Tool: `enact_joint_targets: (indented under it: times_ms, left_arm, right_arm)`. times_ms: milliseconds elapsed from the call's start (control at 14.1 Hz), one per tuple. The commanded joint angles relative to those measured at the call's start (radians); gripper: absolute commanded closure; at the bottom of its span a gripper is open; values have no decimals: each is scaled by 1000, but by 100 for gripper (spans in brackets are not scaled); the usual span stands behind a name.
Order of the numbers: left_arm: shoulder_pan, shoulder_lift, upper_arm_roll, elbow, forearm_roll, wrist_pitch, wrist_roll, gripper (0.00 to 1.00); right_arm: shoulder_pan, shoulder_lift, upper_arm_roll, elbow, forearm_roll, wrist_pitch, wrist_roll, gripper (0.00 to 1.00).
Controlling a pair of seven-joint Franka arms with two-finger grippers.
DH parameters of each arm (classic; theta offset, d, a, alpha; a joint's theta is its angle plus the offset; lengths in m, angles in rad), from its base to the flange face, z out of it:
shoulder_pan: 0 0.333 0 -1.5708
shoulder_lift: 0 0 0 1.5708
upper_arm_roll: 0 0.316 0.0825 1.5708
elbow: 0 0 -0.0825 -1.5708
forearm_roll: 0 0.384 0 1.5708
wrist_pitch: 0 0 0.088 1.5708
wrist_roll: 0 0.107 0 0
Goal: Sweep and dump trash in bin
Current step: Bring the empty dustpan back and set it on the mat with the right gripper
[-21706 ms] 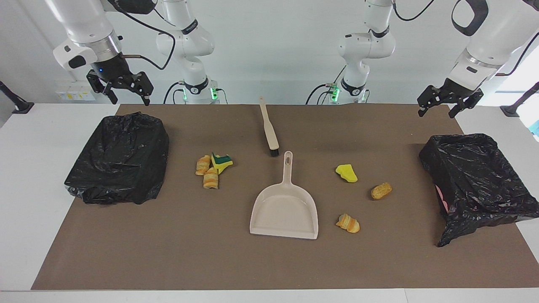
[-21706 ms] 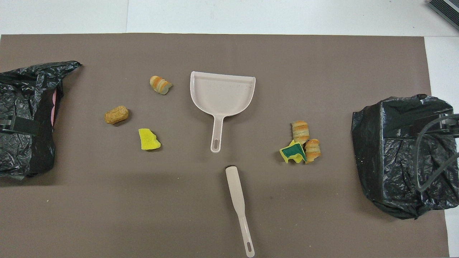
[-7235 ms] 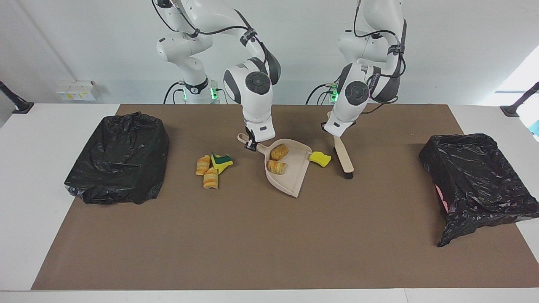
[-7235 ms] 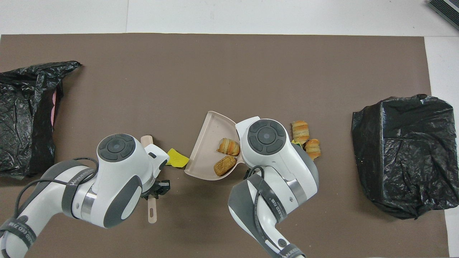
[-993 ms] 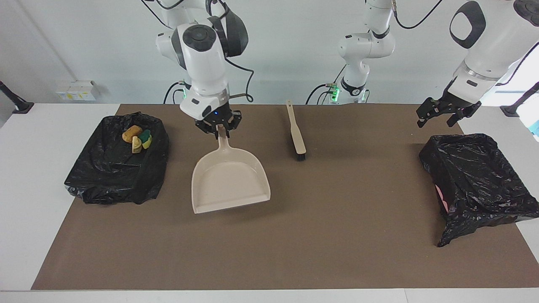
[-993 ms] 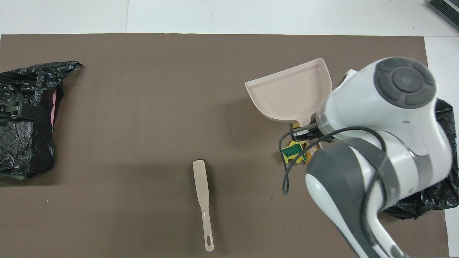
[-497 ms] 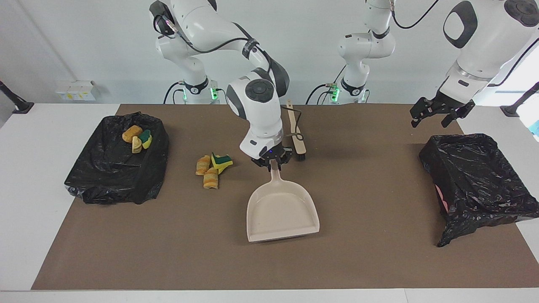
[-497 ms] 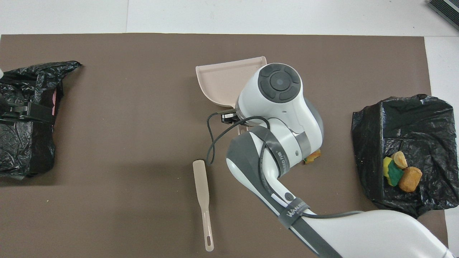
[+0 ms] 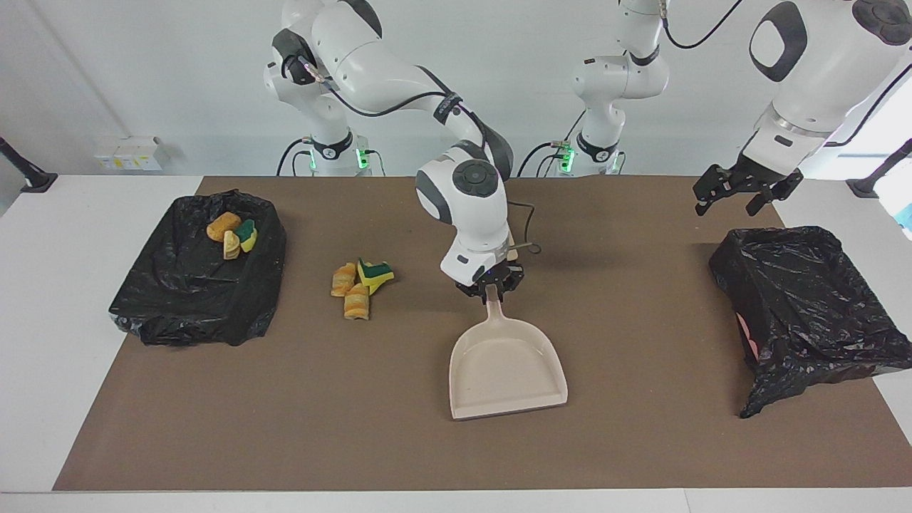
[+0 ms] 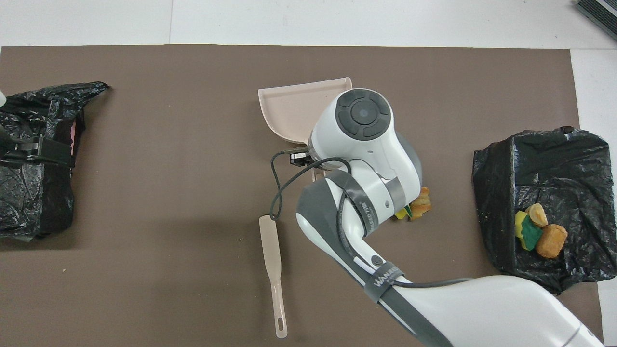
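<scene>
Right gripper (image 9: 490, 288) is clamped on the handle of the beige dustpan (image 9: 507, 370), over the middle of the brown mat (image 9: 399, 442); whether the pan rests on the mat or is slightly raised cannot be told. The pan is empty, its open mouth pointing away from the robots. Taking the dustpan as landmark: three pieces of trash (image 9: 360, 280), two orange-striped lumps and a yellow-and-green sponge, lie in a tight cluster on the mat toward the right arm's end of the table from the dustpan, a little nearer to the robots than the pan's tray. In the overhead view most of this cluster is hidden under the right arm; only one orange lump and a sliver of sponge show (image 10: 417, 204). More trash sits in the black-bagged bin (image 9: 192, 299) at the right arm's end, well apart from the dustpan: an orange-tan lump, a pale piece and a yellow-green sponge (image 9: 232, 233), at the part of the bin nearest the robots. The brush (image 10: 272, 267) lies flat on the mat nearer to the robots than the dustpan; in the facing view the right arm hides most of it. Left gripper (image 9: 738, 191) hangs with fingers spread apart, holding nothing, over the edge of the second black-bagged bin (image 9: 812, 313) at the left arm's end, well apart from the dustpan; that arm waits.
</scene>
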Motion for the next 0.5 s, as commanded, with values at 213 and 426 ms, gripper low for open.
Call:
enact_joint_targets:
  times_ms: [213,426]
  left_arm:
    - [-13,-17,8,-11,11,7,-10,0]
    - [-12,-20,8,-17,7,1,-10,0]
  right_arm:
    - [17,24,-2,30,-25,6,16,60]
    - [3,-35,7,29,-52,-39,-21,0]
